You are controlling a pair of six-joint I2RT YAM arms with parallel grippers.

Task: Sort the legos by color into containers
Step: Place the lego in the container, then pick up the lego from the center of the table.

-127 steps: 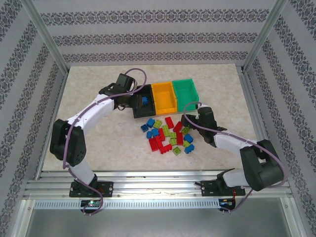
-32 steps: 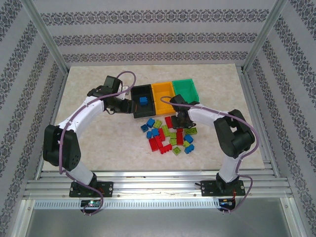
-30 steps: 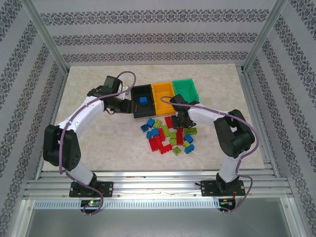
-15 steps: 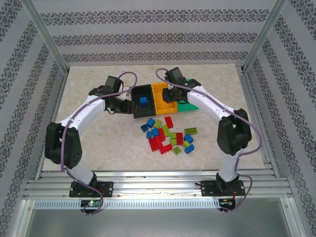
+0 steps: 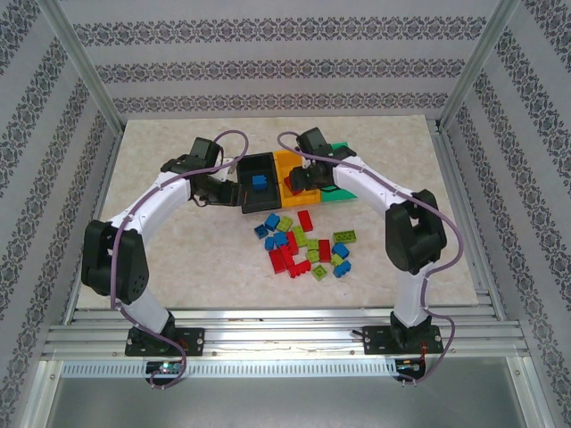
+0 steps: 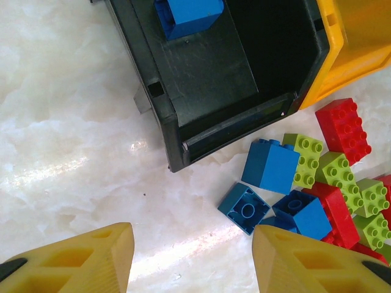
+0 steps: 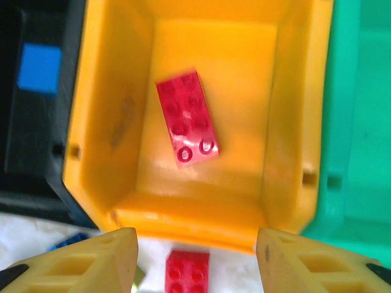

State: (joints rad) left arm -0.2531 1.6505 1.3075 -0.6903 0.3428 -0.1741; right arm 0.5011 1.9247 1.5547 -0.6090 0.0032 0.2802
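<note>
Hovers with right gripper (image 7: pixel 195 250) parted and empty straight over the orange-yellow bin (image 7: pixel 287 122), a red brick (image 7: pixel 186 119) loose on its floor, apparently red's home; holds left gripper (image 6: pixel 192 250), parted and empty too, beside the black bin (image 6: pixel 146 79) housing a blue brick (image 6: pixel 186 15), remaining legos (image 5: pixel 308 245) heaped nearby.

Light is bright, even and diffuse from overhead. In the top view the arms (image 5: pixel 152 209) cast only faint, soft shadows on the table (image 5: pixel 178 259). In the left wrist view, white glare streaks cross the glossy table at 9 and 6 o'clock. The black bin (image 6: pixel 208 79) stays dark inside, and the bricks (image 6: pixel 287 177) at 4 o'clock are sharp. The right wrist view is soft throughout: the red brick (image 7: pixel 187 119) at centre is smeared, and the orange bin (image 7: pixel 287 122) glows.
</note>
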